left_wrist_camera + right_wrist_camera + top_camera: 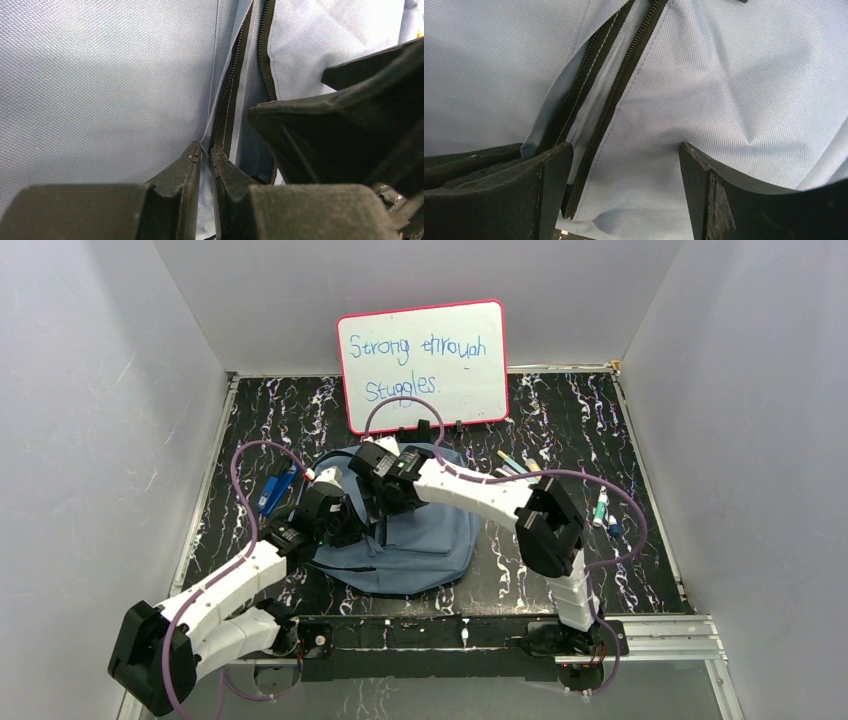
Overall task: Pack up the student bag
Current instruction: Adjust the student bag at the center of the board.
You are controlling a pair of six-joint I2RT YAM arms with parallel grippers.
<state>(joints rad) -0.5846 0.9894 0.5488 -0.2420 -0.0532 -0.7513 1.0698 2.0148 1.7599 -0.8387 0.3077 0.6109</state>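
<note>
The grey-blue student bag (420, 540) lies flat in the middle of the table, its dark zipper partly open. My left gripper (345, 520) is at the bag's left edge. In the left wrist view it (206, 152) is shut on a fold of bag fabric beside the zipper (227, 100). My right gripper (375, 480) is over the bag's upper left, close to the left one. In the right wrist view it (626, 150) is open, its fingers spanning the bag fabric (704, 85) and one edge of the zipper (616, 90).
A pink-framed whiteboard (422, 365) stands at the back. Blue items (277, 490) lie left of the bag. Several markers and pens (605, 510) lie to the right, some near the right arm's elbow. Grey walls close in both sides.
</note>
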